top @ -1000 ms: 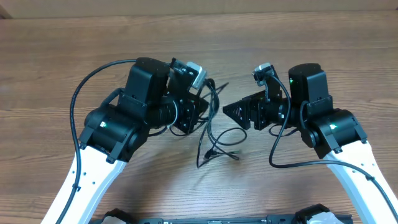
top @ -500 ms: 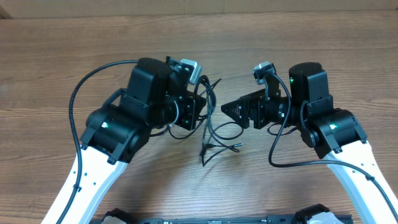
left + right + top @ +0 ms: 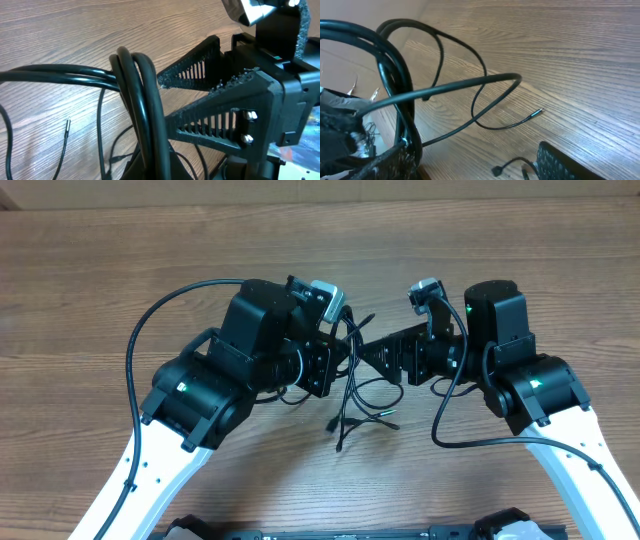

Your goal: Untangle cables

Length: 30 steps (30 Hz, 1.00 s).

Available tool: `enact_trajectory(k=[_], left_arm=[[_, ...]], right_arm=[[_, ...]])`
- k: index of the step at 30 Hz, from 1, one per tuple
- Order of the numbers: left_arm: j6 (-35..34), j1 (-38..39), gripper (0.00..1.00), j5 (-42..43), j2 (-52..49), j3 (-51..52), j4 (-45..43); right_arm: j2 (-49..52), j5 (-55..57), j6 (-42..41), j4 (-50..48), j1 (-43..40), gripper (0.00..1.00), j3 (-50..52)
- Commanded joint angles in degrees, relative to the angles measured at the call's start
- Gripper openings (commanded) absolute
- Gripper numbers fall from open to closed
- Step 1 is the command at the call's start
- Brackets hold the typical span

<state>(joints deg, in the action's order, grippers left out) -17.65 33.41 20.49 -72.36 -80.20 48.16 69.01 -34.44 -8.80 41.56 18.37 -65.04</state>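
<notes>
The left pincer (image 3: 150,171) shows only a dark bit at the bottom edge of its own view. It is squeezed narrow on the cables (image 3: 142,95), which come up out of it as a thick black bunch and bend off to the left. Just behind the bunch, the same view shows the right pincer (image 3: 167,99) with its two ribbed fingers (image 3: 210,60) spread wide. Their tips are right by the bunch.

The right wrist view shows things the left one does not. There the right pincer (image 3: 475,147) is wide open. The bunch sits at the left of the frame, just beside one finger (image 3: 395,157), and the other finger is well apart at the lower right. A thin loop runs out over the table to a small silver tip (image 3: 537,113) hanging in the air.

From above, the two pincers meet in the middle of the frame, left pincer (image 3: 340,352) and right pincer (image 3: 368,352) nearly touching. The cables (image 3: 352,395) hang between them and spread in loose loops above the table (image 3: 150,250).
</notes>
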Motion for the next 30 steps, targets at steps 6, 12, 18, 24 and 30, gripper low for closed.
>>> enact_trajectory(k=[6, 12, 18, 24, 30], left_arm=[[1.38, 0.5, 0.04, 6.97, 0.79, -0.59, -1.36], [1.42, 1.97, 0.04, 7.63, 0.79, -0.59, -2.69], [2.43, 3.17, 0.04, 7.48, -0.09, -0.59, -3.15], [2.43, 3.65, 0.04, 8.68, -1.9, -0.59, -3.41], [2.45, 4.94, 0.04, 10.86, -2.54, -0.59, -5.16]], right_arm=[[-0.13, 3.26, 0.0, -0.33, -0.02, 0.75, -1.31], [-0.13, 2.64, 0.0, -0.31, 0.0, 0.75, -1.31], [-0.13, -0.46, 0.0, -0.33, 0.0, 0.75, -1.31], [-0.13, -0.61, 0.0, -0.55, 0.0, 0.75, -1.31], [0.09, 1.97, 0.02, -1.62, -0.02, 0.78, -1.31]])
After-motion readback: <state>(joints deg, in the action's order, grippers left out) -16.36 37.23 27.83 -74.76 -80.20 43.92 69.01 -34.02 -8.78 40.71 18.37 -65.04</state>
